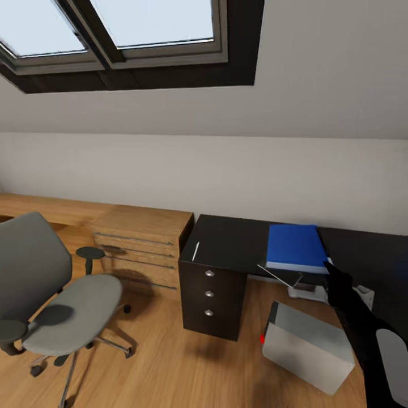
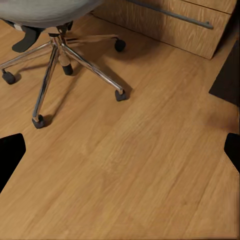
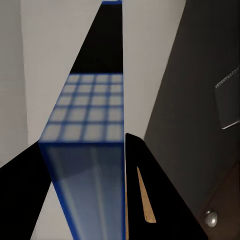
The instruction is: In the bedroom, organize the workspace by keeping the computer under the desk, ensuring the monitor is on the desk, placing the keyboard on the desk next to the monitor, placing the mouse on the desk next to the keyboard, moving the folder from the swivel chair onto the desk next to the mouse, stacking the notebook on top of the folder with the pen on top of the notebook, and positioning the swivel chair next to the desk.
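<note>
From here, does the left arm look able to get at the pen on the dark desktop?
Probably not yet. The pen lies bare on the desk, nothing covering it, but the left gripper faces the wood floor near the chair base, well below the desktop.

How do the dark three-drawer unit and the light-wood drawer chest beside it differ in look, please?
The dark three-drawer unit is near-black with small round silver knobs; the light-wood drawer chest is pale brown with long bar handles. The dark unit is narrower and stands nearer the camera. Both stand on the wooden floor with drawers closed.

white pen (image 1: pixel 195 251) on desk (image 1: pixel 238 238); grey swivel chair (image 1: pixel 51 289) apart
</note>
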Available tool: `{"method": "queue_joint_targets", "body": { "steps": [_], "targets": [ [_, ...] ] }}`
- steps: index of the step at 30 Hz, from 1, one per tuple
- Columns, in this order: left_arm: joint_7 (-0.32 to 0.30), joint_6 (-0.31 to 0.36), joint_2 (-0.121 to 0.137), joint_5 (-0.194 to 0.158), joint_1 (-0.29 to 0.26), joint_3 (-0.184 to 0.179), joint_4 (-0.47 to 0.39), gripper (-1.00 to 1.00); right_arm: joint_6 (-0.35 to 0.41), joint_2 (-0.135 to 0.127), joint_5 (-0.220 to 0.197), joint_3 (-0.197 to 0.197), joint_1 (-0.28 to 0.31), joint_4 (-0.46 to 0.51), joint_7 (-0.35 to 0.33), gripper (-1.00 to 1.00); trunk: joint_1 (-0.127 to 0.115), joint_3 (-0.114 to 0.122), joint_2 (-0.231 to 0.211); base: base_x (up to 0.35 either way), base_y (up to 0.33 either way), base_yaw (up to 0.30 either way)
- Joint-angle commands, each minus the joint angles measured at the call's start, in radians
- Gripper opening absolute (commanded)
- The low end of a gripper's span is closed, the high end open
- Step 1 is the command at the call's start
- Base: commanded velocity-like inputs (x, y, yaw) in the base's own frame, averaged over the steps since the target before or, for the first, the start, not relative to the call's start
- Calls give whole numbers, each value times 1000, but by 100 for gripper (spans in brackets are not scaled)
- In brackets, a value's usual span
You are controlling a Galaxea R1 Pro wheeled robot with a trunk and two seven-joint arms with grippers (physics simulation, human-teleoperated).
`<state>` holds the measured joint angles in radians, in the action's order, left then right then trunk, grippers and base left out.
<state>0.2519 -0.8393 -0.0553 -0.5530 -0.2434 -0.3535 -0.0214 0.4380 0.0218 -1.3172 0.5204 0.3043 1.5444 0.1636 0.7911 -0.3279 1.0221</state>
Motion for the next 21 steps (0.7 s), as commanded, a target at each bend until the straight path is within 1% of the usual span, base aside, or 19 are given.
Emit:
{"method": "queue_joint_targets", "body": {
  "steps": [1, 3, 10, 15, 17, 18, 19, 21],
  "targets": [
    [6, -1, 0, -4, 0, -9, 0, 100, 5, 1, -24, 2, 1, 1, 8, -100, 0, -1, 1, 0, 0, -295],
    [6, 1, 0, -4, 0, -9, 0, 100, 4, 0, -44, 3, 1, -1, 8, -100, 0, -1, 1, 0, 0, -295],
    [6, 2, 1, -4, 0, -9, 0, 100, 1, 1, -51, 3, 1, -26, 5, -100, 0, -1, 1, 10, 9, -295],
    [6, 2, 1, -4, 0, -9, 0, 100, -2, 2, -53, 4, 1, -29, 2, -100, 0, -2, 1, 189, 172, -290],
    [6, 2, 1, -4, 0, -9, 0, 100, -1, 5, -77, 5, 1, -27, 2, -100, 0, -2, 1, 76, 79, -102],
    [6, 2, 1, -4, 0, -9, 0, 100, 1, 6, -98, 5, 1, -26, 3, -100, 0, -2, 1, 38, 39, -51],
    [6, 2, 1, -4, 0, -9, 0, 100, 1, 6, -110, 5, 1, -26, 3, -100, 0, -2, 1, 30, 31, -41],
    [6, 2, 2, -5, 0, -9, 0, 100, 4, 4, -155, 4, 1, -26, 5, -100, 0, -2, 1, 16, 17, -21]
  ]
}}
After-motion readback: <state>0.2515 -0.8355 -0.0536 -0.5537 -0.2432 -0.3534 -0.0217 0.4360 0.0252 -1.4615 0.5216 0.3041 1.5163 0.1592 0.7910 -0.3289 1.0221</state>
